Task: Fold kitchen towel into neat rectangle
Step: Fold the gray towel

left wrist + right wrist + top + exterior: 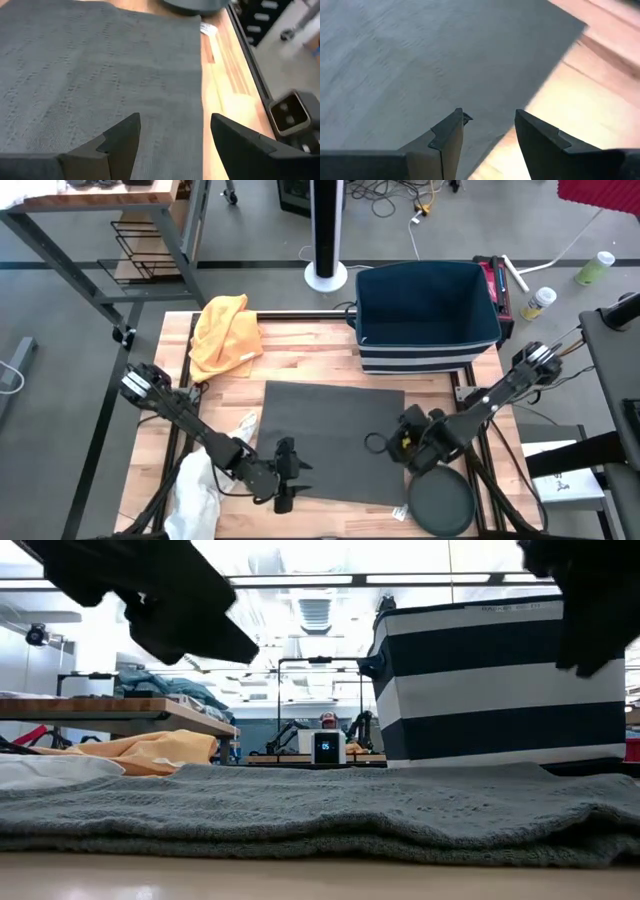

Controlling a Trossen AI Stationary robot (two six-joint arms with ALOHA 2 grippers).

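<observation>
High view shows the grey kitchen towel [330, 442] lying flat on the wooden table [300, 350], spread as one wide dark rectangle between the two arms. Left gripper [285, 483] is at the near left edge of the towel, and its jaws stand wide apart with nothing between them; in the left wrist view the fingers [122, 140] are above the cloth close to its border. Right gripper [402, 438] is over the right part of the towel, jaws also apart and empty, near the corner where the cloth meets bare wood. Behind the towel stands a dark striped basket [428, 315], and a yellow cloth [225, 330] lies at the far left. A white cloth [195, 490] hangs at the near left corner, and a round dark lid [441, 503] lies near the right arm
</observation>
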